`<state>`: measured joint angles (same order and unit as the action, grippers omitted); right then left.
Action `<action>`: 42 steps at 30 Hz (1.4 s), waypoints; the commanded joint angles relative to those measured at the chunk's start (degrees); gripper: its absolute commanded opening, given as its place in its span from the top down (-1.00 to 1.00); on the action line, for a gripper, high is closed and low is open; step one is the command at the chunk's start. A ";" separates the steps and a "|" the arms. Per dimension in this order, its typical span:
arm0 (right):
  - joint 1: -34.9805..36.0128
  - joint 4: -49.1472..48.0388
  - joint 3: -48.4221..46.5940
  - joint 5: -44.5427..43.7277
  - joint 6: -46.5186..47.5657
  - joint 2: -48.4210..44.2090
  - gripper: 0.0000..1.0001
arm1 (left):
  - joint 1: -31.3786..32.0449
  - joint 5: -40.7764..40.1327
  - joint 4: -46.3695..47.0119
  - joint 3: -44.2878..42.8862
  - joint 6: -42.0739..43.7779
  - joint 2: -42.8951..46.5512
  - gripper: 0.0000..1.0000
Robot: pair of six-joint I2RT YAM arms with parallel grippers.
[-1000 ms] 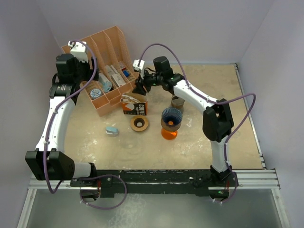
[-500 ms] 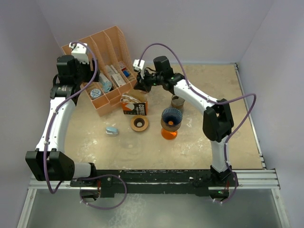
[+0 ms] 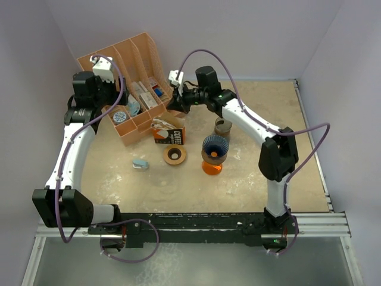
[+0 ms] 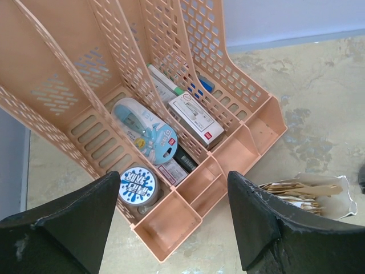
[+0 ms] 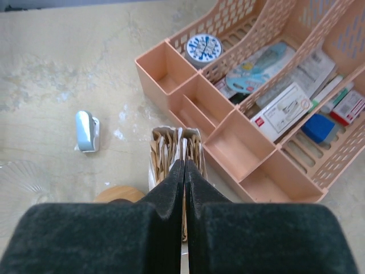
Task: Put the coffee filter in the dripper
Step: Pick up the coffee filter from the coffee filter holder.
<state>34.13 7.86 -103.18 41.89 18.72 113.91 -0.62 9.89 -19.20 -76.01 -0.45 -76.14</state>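
While left gripper hangs spread above organizer, right gripper, arm outstretched, pressed together over filter pack

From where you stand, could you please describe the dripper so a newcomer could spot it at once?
Start at the peach organiser at the table's far left; an open pack of coffee filters stands before it. Right of that pack, past a flat wooden ring, is the dripper: the only dark blue ribbed cone, on an orange base.

The top camera looks down from high behind; both wrist cameras look down close, sharing the organizer.
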 commanded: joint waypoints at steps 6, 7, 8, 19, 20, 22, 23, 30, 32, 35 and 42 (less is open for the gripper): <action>0.18 -1.52 -0.77 -1.86 0.94 -4.95 0.86 | -0.26 2.25 3.38 0.34 -0.87 2.35 -0.47; 0.21 -1.08 -1.42 -2.71 1.34 -4.19 0.73 | -0.26 2.34 3.39 0.44 -0.79 2.46 -0.47; 0.23 -0.61 -2.02 -3.32 1.78 -3.47 0.60 | -0.26 2.47 3.34 0.50 -0.67 2.55 -0.47; 1.09 2.61 -6.47 -4.61 4.30 3.87 0.03 | -0.28 2.70 3.23 0.85 0.16 3.36 -0.48; 1.38 2.76 -6.58 -4.58 4.40 4.49 0.05 | -0.30 2.71 3.22 0.82 0.26 3.41 -0.48; 1.70 2.84 -6.60 -4.33 4.48 4.96 0.19 | -0.30 2.67 3.29 0.92 0.37 3.42 -0.48; 1.80 2.86 -6.60 -4.33 4.47 5.12 0.32 | -0.31 2.53 3.25 0.98 0.43 3.52 -0.48; 1.83 2.54 -6.87 -5.04 4.46 3.46 1.00 | -0.26 2.40 3.29 1.04 0.64 3.38 -0.48; 1.78 2.53 -6.93 -5.27 4.46 2.26 1.00 | -0.26 2.41 3.38 1.15 0.74 3.38 -0.48; 1.88 2.75 -6.86 -4.33 3.81 0.27 1.00 | -0.26 2.26 3.41 1.30 0.99 3.42 -0.48; 1.81 3.78 -6.30 -3.22 5.01 -4.35 1.00 | -0.28 2.66 3.65 1.72 1.27 3.30 -0.48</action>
<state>35.86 11.92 -107.24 37.04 22.70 115.83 -0.62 11.79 -18.41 -75.07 -0.19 -74.52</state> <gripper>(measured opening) 0.005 0.738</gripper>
